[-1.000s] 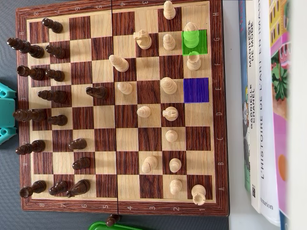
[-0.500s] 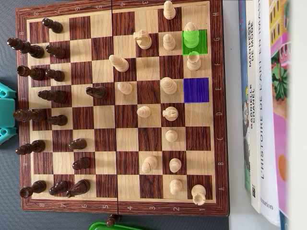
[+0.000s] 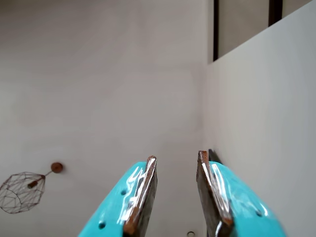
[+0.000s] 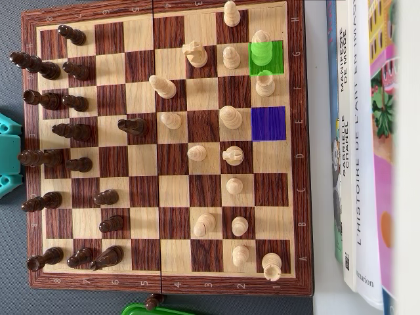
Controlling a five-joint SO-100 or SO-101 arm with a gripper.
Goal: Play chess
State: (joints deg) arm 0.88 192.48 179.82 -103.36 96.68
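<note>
We see the jaws (image 3: 175, 197) parted and empty in the wrist view, aimed at a bare wall, with the arm (image 4: 8, 154) parked at 9 o'clock off the chessboard (image 4: 298, 190). The light piece (image 4: 262, 49) on the green-marked square sits at 1 o'clock, the blue-marked square (image 4: 268, 123) just below toward 3 o'clock. We judge the long reach across risks toppling the neighbouring piece (image 4: 265, 83) between both squares.

Seen from overhead: wooden folding chessboard (image 4: 298, 131) lying centre; dark wooden pieces (image 4: 72, 131) massed along its left side, pale wooden pieces (image 4: 230, 118) spread across its right half. Stacked books (image 4: 367, 144) just right of it. Turquoise arm part (image 4: 8, 154) at left edge.
</note>
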